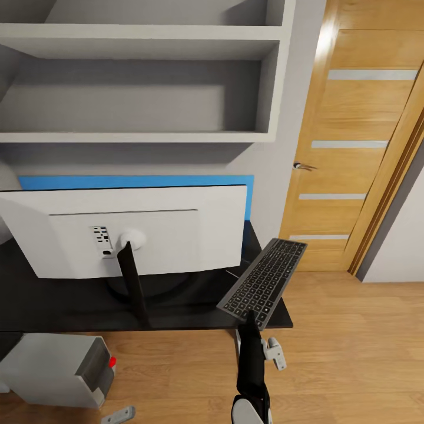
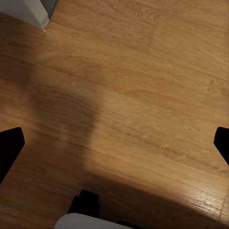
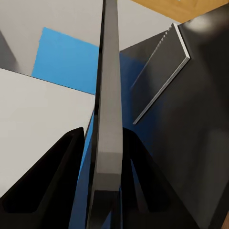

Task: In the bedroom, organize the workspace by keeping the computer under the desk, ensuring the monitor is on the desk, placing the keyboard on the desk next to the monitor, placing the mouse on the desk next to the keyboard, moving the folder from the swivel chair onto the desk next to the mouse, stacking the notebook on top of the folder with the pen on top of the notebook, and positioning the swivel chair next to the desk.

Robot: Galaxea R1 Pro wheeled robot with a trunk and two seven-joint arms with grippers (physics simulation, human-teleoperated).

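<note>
The room has grey walls and a wood floor (image 1: 353, 353). The right gripper (image 1: 249, 318) is clamped on the near end of the keyboard (image 1: 265, 280), holding it over the desk's (image 1: 59, 306) right front corner. The left gripper (image 2: 114, 143), jaws wide, holds nothing. The monitor (image 1: 135, 229) stands on the desk; the computer (image 1: 59, 368) sits below. Keyboard release, mouse, folder, notebook, pen and chair remain.

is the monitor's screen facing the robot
No, the head view shows the monitor's white back with its port panel and stand.
</note>
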